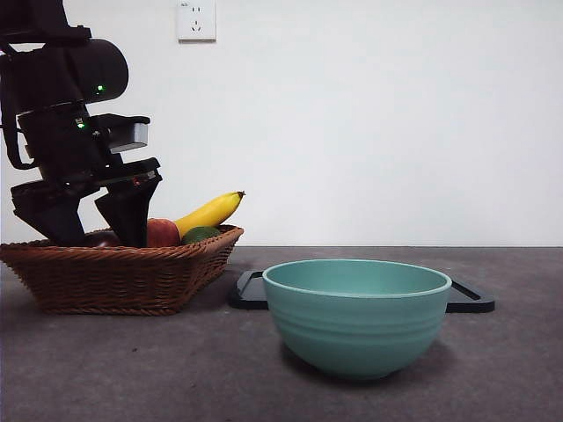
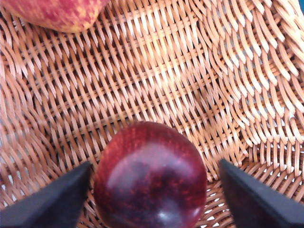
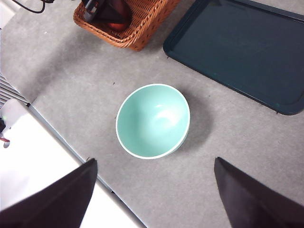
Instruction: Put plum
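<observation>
1. My left gripper (image 2: 152,190) is down in the one wicker basket (image 1: 114,277), jaws spread either side of the one plum (image 2: 151,175), not pinching.
2. My right gripper (image 3: 152,194) is spread wide above one teal bowl (image 3: 153,121).
3. One dark tray (image 3: 237,47) is nearby.

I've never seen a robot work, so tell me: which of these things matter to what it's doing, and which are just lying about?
In use: plum, left gripper open around it, wicker basket.

Lying about: apple, banana, green fruit, teal bowl, dark tray, right gripper waiting above.
</observation>
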### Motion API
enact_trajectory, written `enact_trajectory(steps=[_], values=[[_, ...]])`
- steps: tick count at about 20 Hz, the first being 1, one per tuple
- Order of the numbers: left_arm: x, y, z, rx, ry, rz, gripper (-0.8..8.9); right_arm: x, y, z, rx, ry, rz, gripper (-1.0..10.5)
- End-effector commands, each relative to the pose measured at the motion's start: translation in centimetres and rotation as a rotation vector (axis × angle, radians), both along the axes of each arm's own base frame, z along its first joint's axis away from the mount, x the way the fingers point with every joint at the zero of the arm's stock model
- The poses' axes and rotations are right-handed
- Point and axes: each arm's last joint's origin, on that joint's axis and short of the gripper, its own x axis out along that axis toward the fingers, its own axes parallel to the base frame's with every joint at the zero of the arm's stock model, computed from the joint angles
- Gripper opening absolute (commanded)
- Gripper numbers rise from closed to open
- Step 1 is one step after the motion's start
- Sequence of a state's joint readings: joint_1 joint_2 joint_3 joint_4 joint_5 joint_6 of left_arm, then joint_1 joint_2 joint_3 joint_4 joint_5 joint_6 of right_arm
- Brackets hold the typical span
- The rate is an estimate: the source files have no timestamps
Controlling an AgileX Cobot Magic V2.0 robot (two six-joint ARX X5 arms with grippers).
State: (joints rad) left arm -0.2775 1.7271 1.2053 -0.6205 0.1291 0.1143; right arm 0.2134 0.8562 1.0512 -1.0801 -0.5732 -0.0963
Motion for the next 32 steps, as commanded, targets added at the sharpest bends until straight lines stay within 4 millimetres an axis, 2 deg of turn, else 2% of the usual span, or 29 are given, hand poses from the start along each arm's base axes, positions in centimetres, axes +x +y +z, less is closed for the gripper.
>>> enact_trajectory(steps=[1, 4, 8, 10, 12, 15, 18, 22, 27, 32], values=[[0.4, -0.3, 0.1, 0.004, -0.005, -0.012, 3.27, 0.1, 0.1, 0.5, 0.011, -0.015, -0.002, 3.9], [0.3, -0.2, 0.1, 0.006, 0.003, -0.011, 2.73, 0.1, 0.1, 0.5, 0.011, -0.016, -0.002, 3.9], [0.4, -0.3, 0.5, 0.002, -0.005, -0.012, 2.71, 0.1, 0.1, 0.5, 0.011, -0.016, -0.002, 3.9], [0.4, -0.3, 1.3, -0.017, -0.024, -0.013, 2.71, 0.1, 0.1, 0.5, 0.011, -0.016, -0.002, 3.9], [0.2, -0.5, 2.9, -0.058, -0.063, -0.031, 2.71, 0.1, 0.1, 0.5, 0.011, -0.016, -0.002, 3.9], [-1.0, -1.0, 6.3, -0.12, -0.132, -0.073, 2.71, 0.1, 0.1, 0.5, 0.011, -0.016, -0.002, 3.9], [-3.4, -2.1, 9.5, -0.176, -0.198, -0.146, 2.71, 0.2, 0.1, 0.6, 0.013, -0.024, -0.002, 3.9], [-6.8, -5.0, 11.7, -0.247, -0.225, -0.299, 2.71, 0.3, 0.1, 0.7, 0.016, -0.038, -0.002, 3.9], [-9.1, -9.9, 10.9, -0.262, -0.195, -0.477, 2.71, 0.3, 0.1, 0.7, 0.016, -0.037, -0.002, 3.9], [-9.8, -14.3, 7.7, -0.237, -0.121, -0.588, 2.71, 0.3, 0.1, 0.7, 0.016, -0.037, -0.002, 3.9]])
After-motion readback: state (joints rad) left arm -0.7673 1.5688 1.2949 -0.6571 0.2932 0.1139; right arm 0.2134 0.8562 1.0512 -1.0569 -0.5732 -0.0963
